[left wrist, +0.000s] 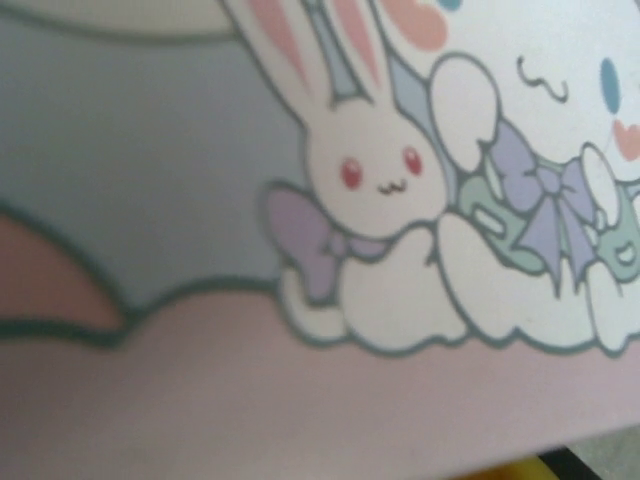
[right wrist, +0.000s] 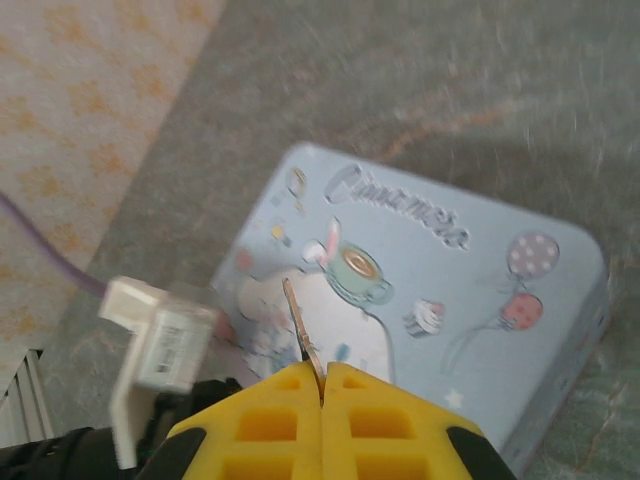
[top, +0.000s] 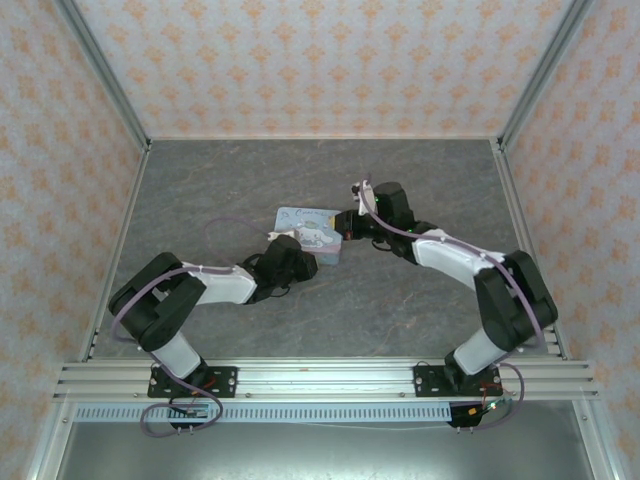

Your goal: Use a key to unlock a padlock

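As I read it: key (right wrist: 300,325), clamped blade-out in right hand (right wrist: 322,385), held above tin (right wrist: 480,290), ready for insertion, I judge. Left hand (top: 308,250) at tin's edge, likely steadying; jaws apart, closing.

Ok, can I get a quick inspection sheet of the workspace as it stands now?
surface: grey marbled table top, flat
job's things: key pinched in the right gripper, blade pointing out over the tin
clutter: pastel cartoon tin mid-table; otherwise nothing seen
grippers: right shut on the key; left gripper at the tin's near edge, jaws partly open, closing
cables: purple cable running to a white connector; purple loops along both arms
surroundings: patterned walls; metal rail at the near edge
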`<action>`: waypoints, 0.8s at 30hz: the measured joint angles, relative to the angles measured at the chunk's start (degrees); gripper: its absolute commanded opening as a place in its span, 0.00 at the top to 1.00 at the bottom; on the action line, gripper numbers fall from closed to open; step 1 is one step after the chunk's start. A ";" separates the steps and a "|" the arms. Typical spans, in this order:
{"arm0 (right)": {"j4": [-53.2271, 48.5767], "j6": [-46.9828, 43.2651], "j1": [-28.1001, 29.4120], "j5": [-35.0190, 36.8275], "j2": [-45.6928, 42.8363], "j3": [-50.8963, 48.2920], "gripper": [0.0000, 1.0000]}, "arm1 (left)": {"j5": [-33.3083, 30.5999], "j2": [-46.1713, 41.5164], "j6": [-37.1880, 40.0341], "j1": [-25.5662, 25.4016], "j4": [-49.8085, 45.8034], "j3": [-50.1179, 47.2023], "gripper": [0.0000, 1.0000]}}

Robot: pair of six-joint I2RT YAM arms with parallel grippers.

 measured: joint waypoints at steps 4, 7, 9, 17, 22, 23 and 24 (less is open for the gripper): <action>-1.09 -4.07 0.00 0.31 -7.21 -2.99 1.00 | 1.79 -2.16 -1.75 0.00 -4.02 2.29 0.74; -2.34 -7.58 0.00 -0.55 -11.43 -7.48 1.00 | 4.04 -3.21 -2.99 0.00 -8.09 5.16 0.75; -3.04 -9.66 0.00 -1.62 -13.20 -10.64 1.00 | 5.66 -3.26 -3.45 0.00 -10.47 7.02 0.76; -2.95 -14.14 0.15 -5.16 -16.02 -20.81 1.00 | 10.23 -3.26 -5.16 0.07 -16.57 10.56 0.81; 0.92 -14.19 0.39 -5.09 -16.09 -25.88 1.00 | 12.09 -3.26 -7.54 0.50 -18.64 11.65 0.83; 1.25 -14.21 0.52 -4.96 -16.06 -26.67 1.00 | 12.52 -3.26 -8.04 0.55 -18.95 12.13 0.83; 1.55 -14.23 0.72 -4.68 -16.06 -27.12 1.00 | 12.81 -3.26 -8.48 0.70 -19.37 12.63 0.83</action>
